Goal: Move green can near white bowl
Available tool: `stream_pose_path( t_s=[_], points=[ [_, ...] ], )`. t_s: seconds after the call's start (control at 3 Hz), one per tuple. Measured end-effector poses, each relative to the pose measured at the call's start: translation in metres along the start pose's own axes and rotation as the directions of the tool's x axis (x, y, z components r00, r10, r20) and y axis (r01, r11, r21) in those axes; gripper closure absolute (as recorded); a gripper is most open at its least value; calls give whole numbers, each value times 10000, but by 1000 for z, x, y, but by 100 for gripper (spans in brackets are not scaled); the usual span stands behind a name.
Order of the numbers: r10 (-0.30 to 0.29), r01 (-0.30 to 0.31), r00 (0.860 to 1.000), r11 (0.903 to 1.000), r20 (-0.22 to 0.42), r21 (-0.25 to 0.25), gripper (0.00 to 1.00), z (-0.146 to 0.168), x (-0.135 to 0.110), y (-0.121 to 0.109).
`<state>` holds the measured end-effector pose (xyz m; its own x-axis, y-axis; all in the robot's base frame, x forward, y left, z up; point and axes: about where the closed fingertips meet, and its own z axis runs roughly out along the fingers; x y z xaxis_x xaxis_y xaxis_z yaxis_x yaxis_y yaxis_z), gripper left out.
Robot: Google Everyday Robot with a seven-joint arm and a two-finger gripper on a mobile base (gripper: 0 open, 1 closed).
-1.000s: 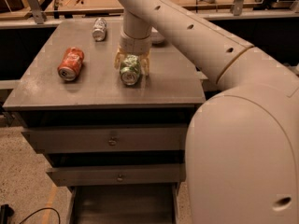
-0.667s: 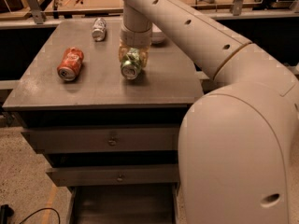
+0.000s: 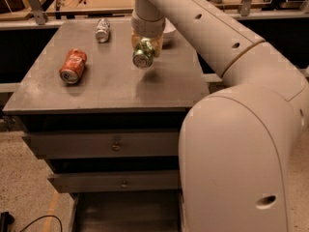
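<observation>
The arm reaches down from the upper right over the grey cabinet top (image 3: 111, 88). Its gripper (image 3: 144, 48) pinches the green can (image 3: 143, 58), held on its side clear of the surface. The white bowl (image 3: 169, 30) shows just behind the arm. An orange-red can (image 3: 73, 66) and a silver can (image 3: 102, 29) lie apart, further left in the view.
</observation>
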<state>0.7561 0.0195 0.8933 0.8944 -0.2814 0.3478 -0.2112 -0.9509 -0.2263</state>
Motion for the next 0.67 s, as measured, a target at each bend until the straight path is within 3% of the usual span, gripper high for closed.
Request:
stream_pose_path(
  t_s=[0.33, 0.67],
  points=[
    [481, -481, 9987, 9988, -169, -7, 100, 5, 3, 6],
    [879, -877, 9943, 9961, -596, 56, 100, 15, 23, 14]
  ],
)
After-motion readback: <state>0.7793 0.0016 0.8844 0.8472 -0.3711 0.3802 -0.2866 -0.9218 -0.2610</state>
